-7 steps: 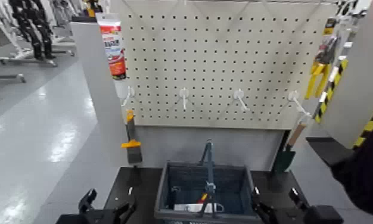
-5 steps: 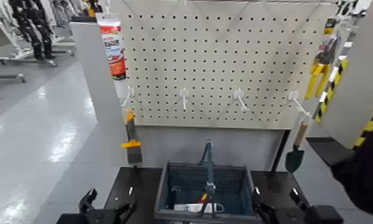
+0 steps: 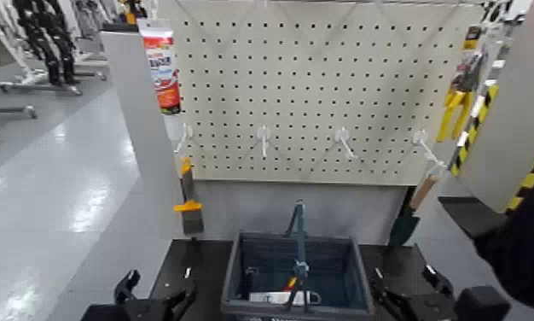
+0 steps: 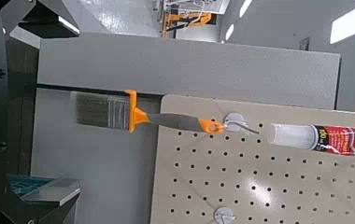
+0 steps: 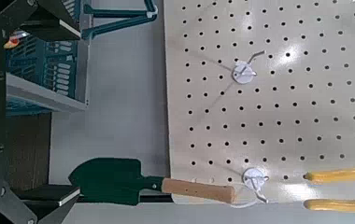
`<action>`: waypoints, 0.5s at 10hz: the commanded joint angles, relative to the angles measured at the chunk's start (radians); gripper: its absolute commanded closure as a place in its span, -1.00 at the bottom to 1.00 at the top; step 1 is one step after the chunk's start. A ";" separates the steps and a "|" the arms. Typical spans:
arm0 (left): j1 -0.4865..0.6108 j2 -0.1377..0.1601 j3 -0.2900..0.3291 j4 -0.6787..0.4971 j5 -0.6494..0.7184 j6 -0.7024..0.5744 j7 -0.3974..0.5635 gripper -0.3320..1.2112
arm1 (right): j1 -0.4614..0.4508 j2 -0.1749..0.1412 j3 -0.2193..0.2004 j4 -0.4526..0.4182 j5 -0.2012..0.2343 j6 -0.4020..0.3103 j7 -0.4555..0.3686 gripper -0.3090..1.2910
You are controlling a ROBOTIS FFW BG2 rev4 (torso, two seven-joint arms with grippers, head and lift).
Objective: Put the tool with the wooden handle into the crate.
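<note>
Trowel (image 3: pixel 403 228) hangs below yellow pliers (image 3: pixel 447 119), right hand (image 3: pixel 403 273) and left hand (image 3: pixel 162 283) wide open beside the crate (image 3: pixel 234 277), handle (image 3: pixel 300 243) (awkwardly) upright.

Pale pegboard (image 3: pixel 304 94) with 4 white lower hooks (image 3: pixel 342 135), shiny grey floor (image 3: pixel 57 188) beyond.

Your right gripper (image 3: pixel 403 273) has moved slightly rightward, away from the crate (image 3: pixel 363 277). The hanging trowel (image 3: pixel 411 214), nearly upright a moment ago, now tilts, its blade swung back toward the crate.
</note>
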 commanded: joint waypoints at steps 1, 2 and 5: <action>0.001 0.003 0.000 0.001 0.002 0.002 0.000 -0.43 | -0.055 -0.004 -0.168 -0.038 0.036 0.123 0.192 -0.43; 0.001 0.003 0.000 0.001 0.004 0.002 0.000 -0.43 | -0.074 -0.024 -0.205 -0.051 0.053 0.169 0.242 -0.43; 0.001 0.003 0.002 0.001 0.007 0.001 -0.002 -0.43 | -0.133 -0.086 -0.272 -0.065 0.082 0.257 0.353 -0.44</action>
